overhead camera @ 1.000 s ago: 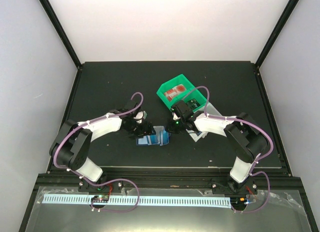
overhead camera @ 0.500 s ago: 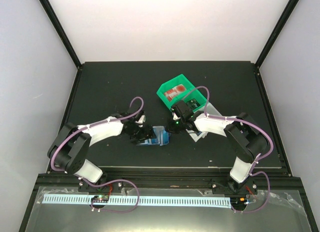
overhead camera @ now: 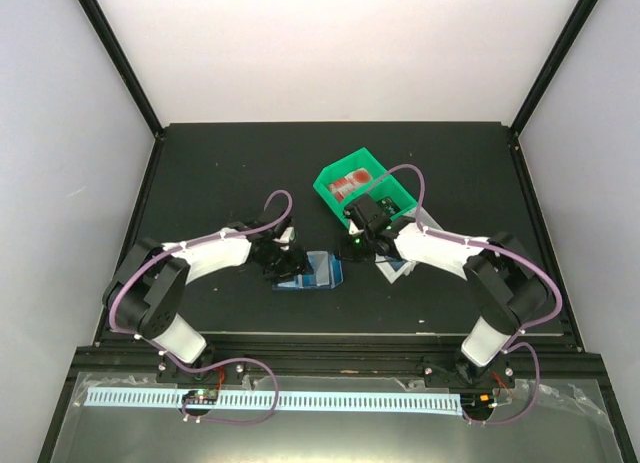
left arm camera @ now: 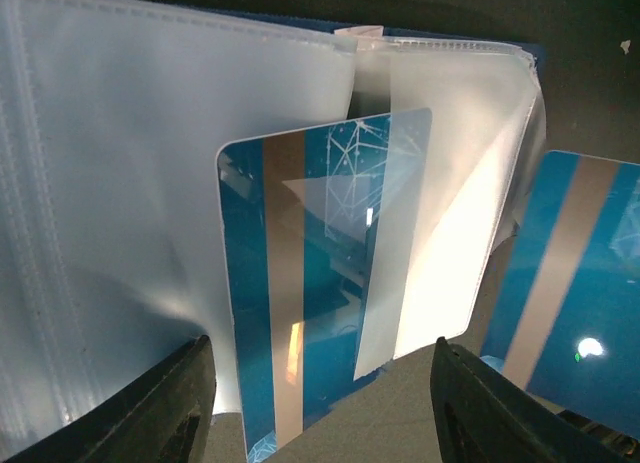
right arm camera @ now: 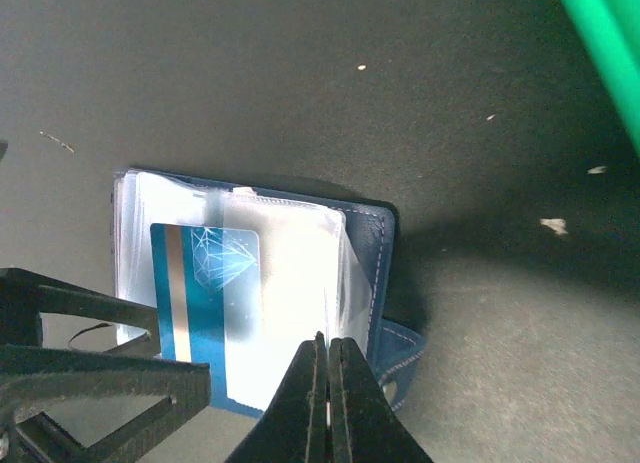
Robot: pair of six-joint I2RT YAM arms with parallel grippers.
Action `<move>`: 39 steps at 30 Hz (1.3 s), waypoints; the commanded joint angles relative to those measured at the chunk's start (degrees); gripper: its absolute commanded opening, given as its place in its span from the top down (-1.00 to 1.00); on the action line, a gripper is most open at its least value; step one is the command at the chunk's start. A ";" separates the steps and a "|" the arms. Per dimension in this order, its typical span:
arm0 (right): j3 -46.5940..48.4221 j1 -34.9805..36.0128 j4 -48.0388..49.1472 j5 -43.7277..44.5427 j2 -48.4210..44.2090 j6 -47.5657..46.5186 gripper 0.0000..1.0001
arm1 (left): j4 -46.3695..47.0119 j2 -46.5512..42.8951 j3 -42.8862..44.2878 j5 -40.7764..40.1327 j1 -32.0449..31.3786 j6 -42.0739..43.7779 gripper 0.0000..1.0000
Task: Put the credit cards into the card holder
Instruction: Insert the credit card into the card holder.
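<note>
The card holder (right arm camera: pixel 378 245) lies open on the black table (right arm camera: pixel 250 73), low and centre in the overhead view, just below the green bin (overhead camera: pixel 328 201). A blue credit card (left arm camera: pixel 290 283) with a gold stripe sits partway inside one clear sleeve (left arm camera: pixel 440 233), its lower end sticking out. The left gripper (left arm camera: pixel 320 363) has its fingers spread either side of that free end, not pinching it. The right gripper (right arm camera: pixel 327 351) is clenched shut, tips down at the holder's right edge. It looks to be pinning the sleeves, though I can't see contact. To finish well, I'd nip the card's end squarely and push straight along the sleeve, with the holder held firm so no corner snags the plastic.
</note>
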 commanded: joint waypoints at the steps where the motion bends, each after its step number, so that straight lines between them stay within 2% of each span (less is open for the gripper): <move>1: 2.06 -0.19 -4.36 4.79 -3.07 -2.14 0.98 | 0.14 1.85 1.91 0.37 -0.97 2.43 -0.18; 10: 1.58 -0.17 -5.25 6.11 -3.98 -2.21 0.98 | -3.28 2.90 5.46 -2.82 -3.69 3.66 -0.05; 22: 1.21 -0.19 -5.36 6.93 -4.31 -2.20 0.98 | -4.01 5.60 9.93 -3.30 -5.88 4.64 -0.04; 32: 1.43 -0.19 -7.53 11.31 -6.30 -3.13 0.98 | -6.79 8.60 12.89 -5.73 -8.03 4.16 -0.04; 39: 2.18 -0.16 -15.34 18.06 -7.42 -8.15 0.98 | -8.22 3.36 9.65 -9.14 -8.39 2.77 -0.22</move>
